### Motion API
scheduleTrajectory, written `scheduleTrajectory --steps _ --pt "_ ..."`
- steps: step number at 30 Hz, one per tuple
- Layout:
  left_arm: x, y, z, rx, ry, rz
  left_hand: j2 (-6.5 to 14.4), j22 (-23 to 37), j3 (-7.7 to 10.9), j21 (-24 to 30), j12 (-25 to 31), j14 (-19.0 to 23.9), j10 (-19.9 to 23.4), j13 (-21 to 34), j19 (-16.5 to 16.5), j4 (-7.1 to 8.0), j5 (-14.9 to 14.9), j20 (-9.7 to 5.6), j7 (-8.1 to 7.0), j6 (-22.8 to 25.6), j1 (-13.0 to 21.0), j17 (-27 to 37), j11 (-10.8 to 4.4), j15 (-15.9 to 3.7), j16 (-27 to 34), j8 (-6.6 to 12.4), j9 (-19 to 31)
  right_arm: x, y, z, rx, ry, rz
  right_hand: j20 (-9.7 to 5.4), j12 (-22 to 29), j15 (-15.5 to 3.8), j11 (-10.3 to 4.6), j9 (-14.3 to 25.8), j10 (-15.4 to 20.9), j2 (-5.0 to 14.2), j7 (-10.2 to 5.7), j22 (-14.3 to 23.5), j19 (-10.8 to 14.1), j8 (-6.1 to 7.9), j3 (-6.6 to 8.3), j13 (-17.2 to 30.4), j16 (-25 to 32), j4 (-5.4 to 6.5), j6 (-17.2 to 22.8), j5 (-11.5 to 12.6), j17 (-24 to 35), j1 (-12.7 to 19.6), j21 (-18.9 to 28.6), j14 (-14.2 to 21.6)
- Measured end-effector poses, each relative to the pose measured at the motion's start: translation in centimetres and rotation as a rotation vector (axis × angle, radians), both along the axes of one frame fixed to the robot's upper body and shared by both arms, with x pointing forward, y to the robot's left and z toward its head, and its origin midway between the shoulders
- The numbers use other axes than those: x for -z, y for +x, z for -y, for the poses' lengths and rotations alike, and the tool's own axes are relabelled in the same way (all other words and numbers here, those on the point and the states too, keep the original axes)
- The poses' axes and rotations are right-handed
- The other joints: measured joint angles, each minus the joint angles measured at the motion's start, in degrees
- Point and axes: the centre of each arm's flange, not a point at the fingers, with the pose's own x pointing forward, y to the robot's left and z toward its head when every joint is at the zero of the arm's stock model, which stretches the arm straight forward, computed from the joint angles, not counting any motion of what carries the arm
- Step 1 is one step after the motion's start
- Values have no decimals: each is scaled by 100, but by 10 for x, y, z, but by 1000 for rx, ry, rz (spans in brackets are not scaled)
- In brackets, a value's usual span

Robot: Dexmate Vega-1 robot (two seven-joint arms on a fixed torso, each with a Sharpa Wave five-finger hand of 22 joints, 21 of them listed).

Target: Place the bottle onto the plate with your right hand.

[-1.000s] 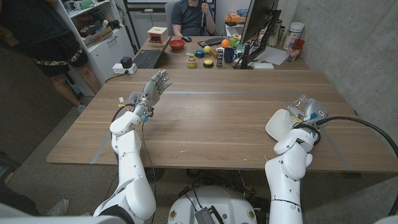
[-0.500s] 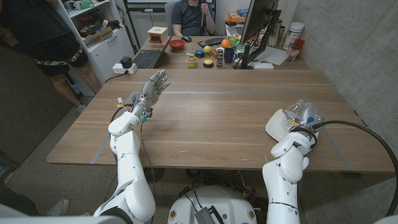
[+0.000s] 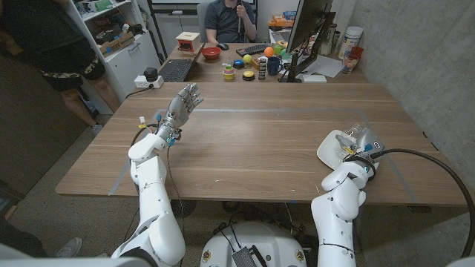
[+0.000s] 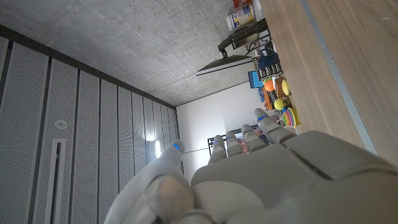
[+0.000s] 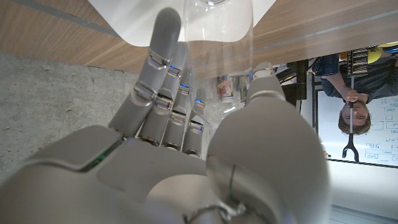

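Past the wooden tabletop [image 3: 260, 141] I see a second desk carrying a black monitor [image 3: 308, 33], a keyboard [image 3: 176, 70], a red bowl [image 3: 211, 53] and small coloured toys, with a seated person [image 3: 230, 18] behind it and a white cabinet [image 3: 122, 52] at the left.

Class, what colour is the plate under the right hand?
White plate; the head view shows it best.

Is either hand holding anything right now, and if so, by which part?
The right hand grips the clear bottle around its body, fingers on one side and thumb on the other, over the white plate. The left hand holds nothing, fingers spread.
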Motion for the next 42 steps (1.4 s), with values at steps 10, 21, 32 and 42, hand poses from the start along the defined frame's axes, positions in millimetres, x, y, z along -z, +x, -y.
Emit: scheduleTrajectory --steps 10,21,32,42 --pt "0 0 -1 -2 1 0 0 0 0 0 0 0 0 0 0 0 0 0 0 0 0 0 0 0 0 0 0 7 1 0 0 24 5 41 -33 -1 -49 0 50 -1 0 -27 -42 -10 0 17 1 0 62 -17 21 1 0 1" --pt "-1 -1 -2 -2 1 4 0 0 0 0 0 0 0 0 0 0 0 0 0 0 0 0 0 0 0 0 0 13 2 -1 4 39 2 41 -32 -1 -49 27 50 -8 1 -53 -41 -11 -1 25 -18 -1 61 -18 19 8 34 1" --pt "-2 -3 -4 -3 2 8 0 0 0 0 0 0 0 0 0 0 0 0 0 0 0 0 0 0 0 0 0 17 3 -2 9 37 -12 84 -237 -9 -152 54 -28 -16 -42 -132 -83 -36 -1 -78 -268 -1 14 6 -121 16 90 54" --pt "-1 -5 -5 -2 -1 11 0 0 0 0 0 0 0 0 0 0 0 0 0 0 0 0 0 0 0 0 0 17 2 -3 3 36 -32 117 -768 -276 -374 64 -287 -36 -1 21 -348 -317 -5 -300 -820 2 -483 7 -745 67 377 -213"
